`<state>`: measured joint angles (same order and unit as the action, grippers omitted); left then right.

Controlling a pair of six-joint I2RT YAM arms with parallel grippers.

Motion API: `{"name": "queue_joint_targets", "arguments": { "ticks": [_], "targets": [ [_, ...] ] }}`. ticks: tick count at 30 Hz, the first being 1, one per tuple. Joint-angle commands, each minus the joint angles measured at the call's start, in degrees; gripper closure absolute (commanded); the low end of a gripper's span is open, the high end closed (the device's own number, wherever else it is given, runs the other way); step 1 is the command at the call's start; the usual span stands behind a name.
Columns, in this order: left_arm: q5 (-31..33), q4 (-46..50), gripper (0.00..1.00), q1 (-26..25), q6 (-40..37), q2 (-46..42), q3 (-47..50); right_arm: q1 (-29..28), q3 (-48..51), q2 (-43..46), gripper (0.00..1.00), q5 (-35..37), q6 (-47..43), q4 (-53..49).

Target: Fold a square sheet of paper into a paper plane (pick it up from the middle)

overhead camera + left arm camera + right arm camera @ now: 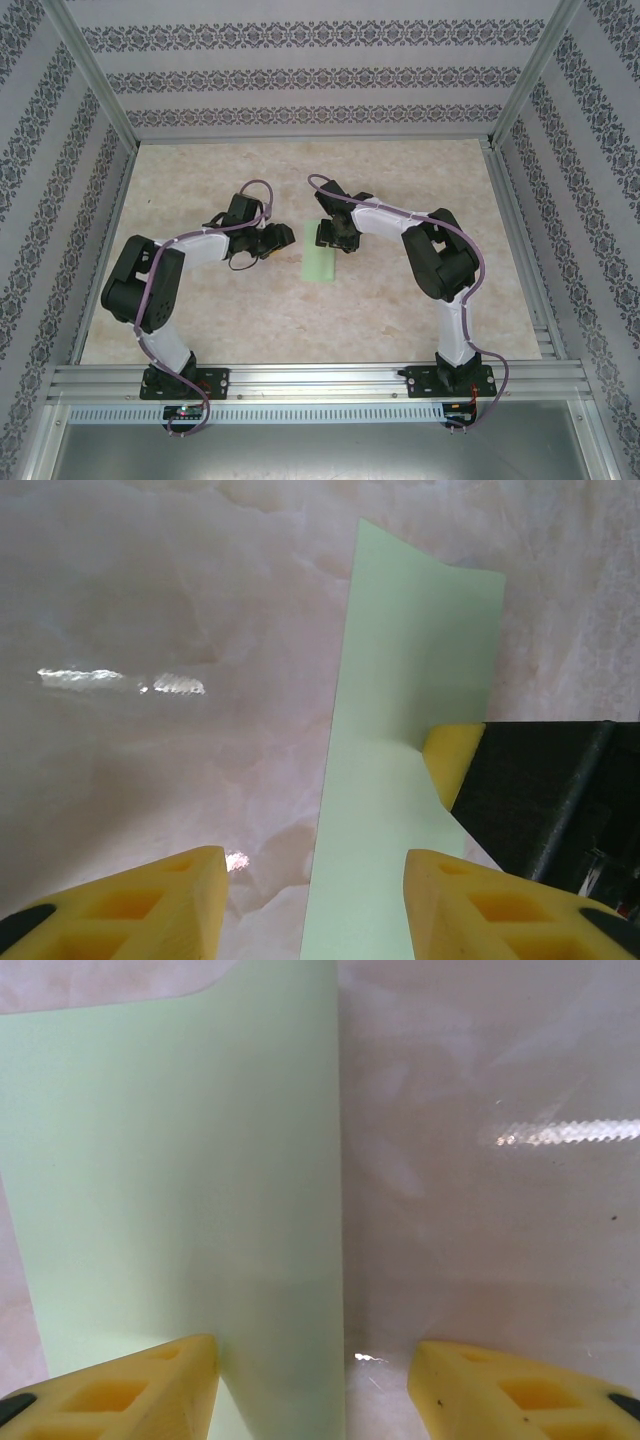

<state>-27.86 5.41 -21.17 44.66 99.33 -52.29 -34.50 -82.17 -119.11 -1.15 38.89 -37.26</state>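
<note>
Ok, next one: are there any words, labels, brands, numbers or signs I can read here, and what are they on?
No readable text.
Sheet of paper: plain pale green, unmarked.
Wallpaper: ornamental bands, no lettering.
Small boards at the arm bases: too small to tell whether they carry any print.
Left gripper, right gripper: the yellow fingers are blank.

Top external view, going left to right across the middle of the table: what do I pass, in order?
Left arm's elbow → left gripper → green sheet of paper → right gripper → right arm's elbow.
</note>
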Motion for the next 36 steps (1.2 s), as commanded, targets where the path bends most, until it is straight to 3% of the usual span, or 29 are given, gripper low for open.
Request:
{"name": "queue_joint_targets", "arguments": {
  "ticks": [1,16,23,36],
  "targets": [
    [-1.2,-1.7,0.51,-1.1,-0.5,1.2,-1.9,-0.2,3.8,-8.3,0.43,-1.0,-1.1,-1.8],
    [-0.5,-1.1,0.53,-1.6,-0.5,2.3,-2.8,-0.1,4.0,-9.3,0.44,-1.7,-2.0,-1.3],
    [2.9,1.3,0.55,-1.6,-1.5,1.1,-3.8,0.0,4.0,-9.6,0.44,-2.0,-1.7,-1.4],
    [-3.6,-4.3,0.6,-3.3,-0.4,4.4,-3.9,0.2,3.7,-11.4,0.43,-2.0,-1.9,-2.1]
  ]
}}
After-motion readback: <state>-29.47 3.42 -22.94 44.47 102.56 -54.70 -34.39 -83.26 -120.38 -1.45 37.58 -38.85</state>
